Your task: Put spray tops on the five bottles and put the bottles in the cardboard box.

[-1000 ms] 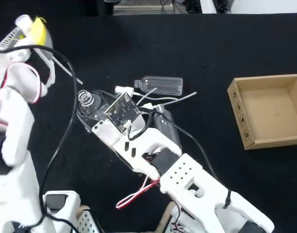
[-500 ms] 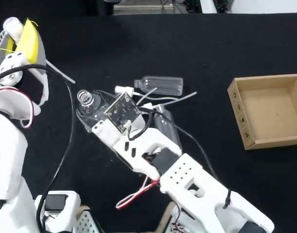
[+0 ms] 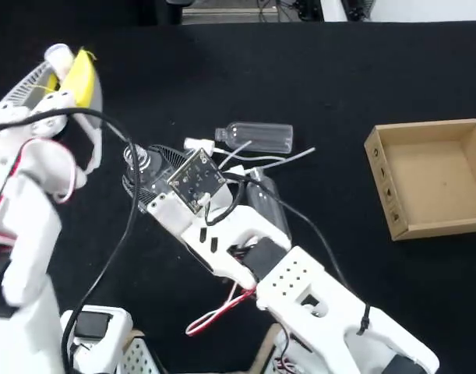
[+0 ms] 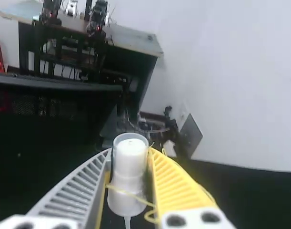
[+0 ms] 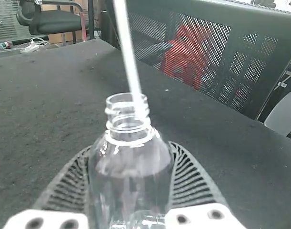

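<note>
My right gripper [image 3: 144, 170] is shut on an upright clear bottle [image 3: 139, 158] left of the table's middle. In the right wrist view the bottle [image 5: 127, 143] stands between the black fingers [image 5: 71, 183], its neck uncapped. A thin white tube [image 5: 126, 52] comes down into that neck. My left gripper [image 3: 66, 62] hangs above and to the left of the bottle, shut on a white spray top [image 4: 129, 171] between its grey and yellow fingers [image 4: 171, 183]. The cardboard box [image 3: 382, 183] sits at the right with nothing in it.
Another clear bottle [image 3: 257, 136] lies on its side behind the right arm, with loose spray tops [image 3: 195, 144] and their tubes beside it. A further bottle [image 3: 265, 201] lies partly under the right arm. Black cloth covers the table [image 3: 222, 70].
The left gripper swung left and then back right toward the held bottle, carrying the spray top. The right arm and its bottle kept still.
</note>
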`<state>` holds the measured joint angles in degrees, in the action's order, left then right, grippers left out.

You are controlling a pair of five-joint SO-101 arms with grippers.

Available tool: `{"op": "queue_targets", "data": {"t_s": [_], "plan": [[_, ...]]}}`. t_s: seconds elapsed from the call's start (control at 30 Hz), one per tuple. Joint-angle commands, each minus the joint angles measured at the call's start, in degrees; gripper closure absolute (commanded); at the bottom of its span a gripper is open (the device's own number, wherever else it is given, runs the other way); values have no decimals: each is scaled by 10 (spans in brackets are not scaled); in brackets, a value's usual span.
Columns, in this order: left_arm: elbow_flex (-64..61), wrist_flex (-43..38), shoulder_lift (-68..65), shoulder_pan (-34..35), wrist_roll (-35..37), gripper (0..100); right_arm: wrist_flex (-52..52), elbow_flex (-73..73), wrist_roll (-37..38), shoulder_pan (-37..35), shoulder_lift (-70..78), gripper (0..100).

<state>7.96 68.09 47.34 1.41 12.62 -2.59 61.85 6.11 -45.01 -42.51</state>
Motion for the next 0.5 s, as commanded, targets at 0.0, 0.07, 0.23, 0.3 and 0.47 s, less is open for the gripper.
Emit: {"op": "queue_targets", "data": {"t_s": [0.0, 0.07, 0.23, 0.3, 0.47], "plan": [[-14, -40, 9, -6, -5, 970, 18, -44, -3, -5, 2, 988], [-15, -49, 10, -6, -5, 970, 18, -44, -3, -5, 2, 988], [36, -49, 11, -5, -33, 970, 18, -44, -3, -5, 2, 988], [65, -27, 5, -5, -39, 970, 19, -44, -3, -5, 3, 988], [54, 21, 4, -9, -38, 970, 19, -45, -3, -5, 2, 988]]}}
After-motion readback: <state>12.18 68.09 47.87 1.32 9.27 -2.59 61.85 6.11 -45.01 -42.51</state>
